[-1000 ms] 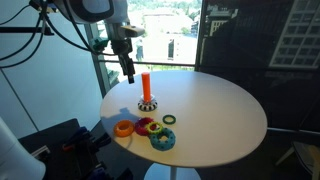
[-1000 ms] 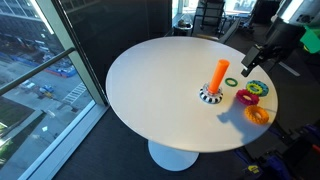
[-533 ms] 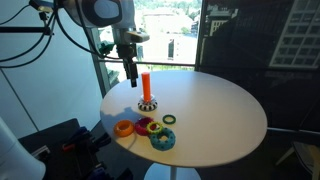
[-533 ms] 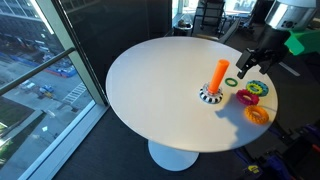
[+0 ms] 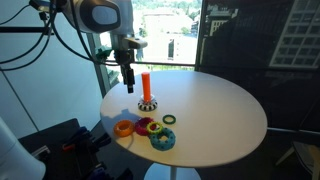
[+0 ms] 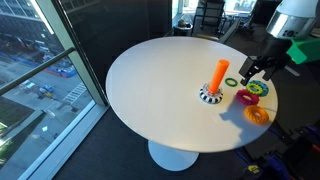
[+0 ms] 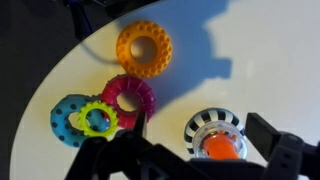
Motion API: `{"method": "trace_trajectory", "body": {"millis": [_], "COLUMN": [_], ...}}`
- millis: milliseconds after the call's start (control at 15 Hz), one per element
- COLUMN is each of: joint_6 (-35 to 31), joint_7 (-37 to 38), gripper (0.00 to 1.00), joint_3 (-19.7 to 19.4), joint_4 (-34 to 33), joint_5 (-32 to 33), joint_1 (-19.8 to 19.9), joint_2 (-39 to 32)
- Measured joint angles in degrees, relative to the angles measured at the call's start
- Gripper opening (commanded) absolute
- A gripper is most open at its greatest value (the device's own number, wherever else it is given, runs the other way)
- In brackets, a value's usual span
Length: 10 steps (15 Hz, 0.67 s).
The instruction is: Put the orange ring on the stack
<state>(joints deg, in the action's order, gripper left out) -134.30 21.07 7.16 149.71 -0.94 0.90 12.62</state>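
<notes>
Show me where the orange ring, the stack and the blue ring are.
the orange ring (image 7: pixel 124 50), wrist view, left side of its band
the stack (image 7: pixel 222 148), wrist view, top of its orange peg
the blue ring (image 7: pixel 64 110), wrist view, left part of its dotted body

The stack (image 7: pixel 215 137) stands on the table (image 7: pixel 270 60), just beside and below my gripper (image 5: pixel 129 84). In the wrist view, left of the stack lies a middle ring (image 7: pixel 127 97), touching a wider ring (image 7: pixel 66 122) that carries a small ring (image 7: pixel 97 118). The lone ring (image 7: pixel 144 48) lies farthest from me.
</notes>
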Motion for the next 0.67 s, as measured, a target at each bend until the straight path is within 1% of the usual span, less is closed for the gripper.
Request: {"method": "trace_trajectory", "body": {"millis": [200, 400, 667], "joint_6": [-1.80, -4.71, -10.53], "joint_7": [0.23, 2.13, 3.74], "gripper": [1.00, 1.00, 1.00], "joint_3": [-0.35, -0.38, -0.59], "joint_4": [2.36, 4.95, 8.15], "joint_5": [1.54, 4.15, 5.18], "joint_1": [0.15, 0.58, 0.87], "joint_2": [0.02, 0.00, -1.13]}}
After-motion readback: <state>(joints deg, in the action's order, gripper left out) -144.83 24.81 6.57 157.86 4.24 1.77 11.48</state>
